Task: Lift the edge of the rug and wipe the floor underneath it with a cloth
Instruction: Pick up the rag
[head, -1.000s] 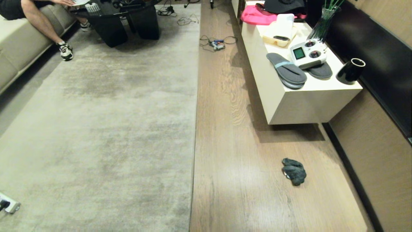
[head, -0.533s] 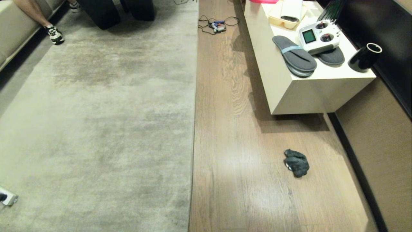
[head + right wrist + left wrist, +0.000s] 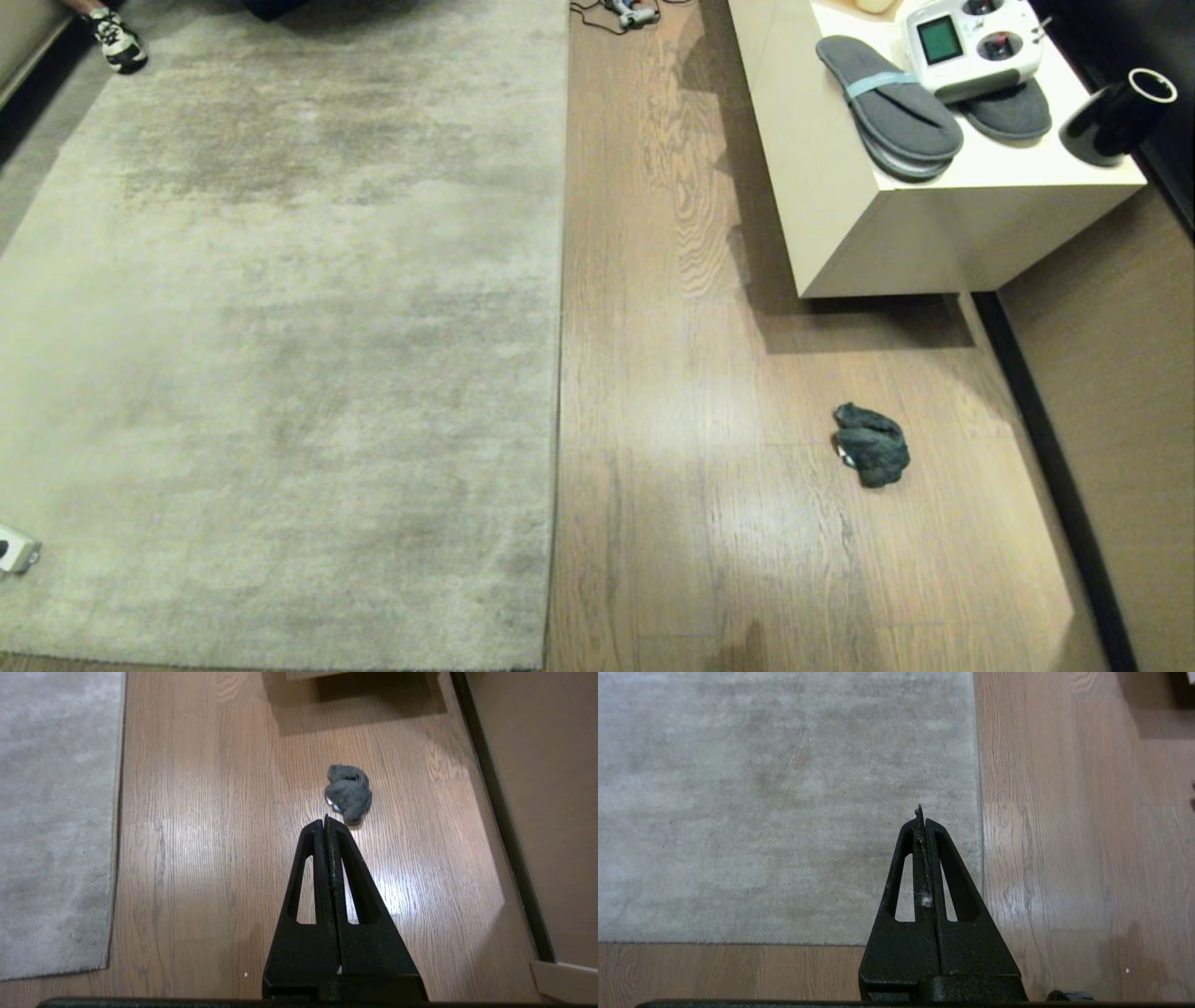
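2 grippers [image 3: 920,812] [image 3: 325,819] closed — cloth [image 3: 871,444] on floor [image 3: 672,467].

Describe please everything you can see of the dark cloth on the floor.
The cloth is a small dark grey-teal rag, soft and fuzzy like microfibre, crumpled into a lumpy heap. It lies on the wood-grain floor, to the right of the rug edge and apart from it, in front of the white cabinet. Nothing touches it but the floor; no gripper holds it.
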